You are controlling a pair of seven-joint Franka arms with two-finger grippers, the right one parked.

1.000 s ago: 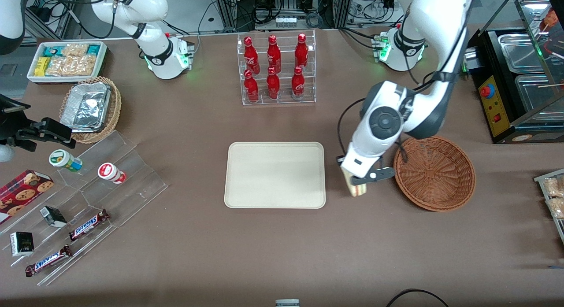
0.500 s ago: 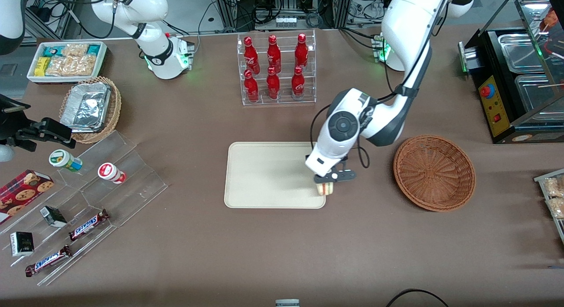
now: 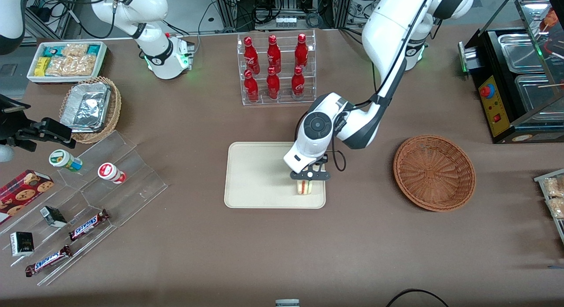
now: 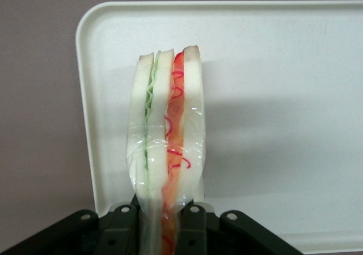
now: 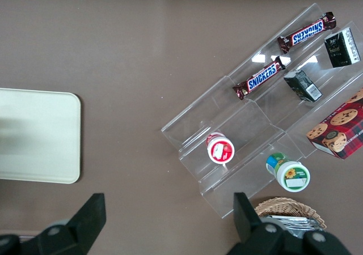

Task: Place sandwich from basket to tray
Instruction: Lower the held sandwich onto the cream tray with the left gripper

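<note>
The working arm's black two-finger gripper [image 3: 309,176] hangs over the tray, at the corner nearest the front camera on the working arm's side. Its fingers [image 4: 190,228] are clamped on the sandwich [image 4: 166,136], a small triangular wedge of pale bread in clear wrap, with a green filling layer and an orange-red one showing along its cut edge. The wedge is held upright on edge, its slices standing vertical between the fingers. In the front view the sandwich [image 3: 304,186] sits just inside the rim of the flat cream-beige rectangular tray [image 3: 260,175], which has rounded corners and a low lip. Whether the wedge already touches the tray surface cannot be told.

Toward the working arm's end of the table, well apart from the tray, lies the round reddish-brown woven wicker basket [image 3: 434,172], with nothing in it.

The step in hand appears to be the set-down. The next move likely calls for lowering until the sandwich rests on the tray, parting the fingers, then lifting straight up. Held on edge, it may topple when let go.
</note>
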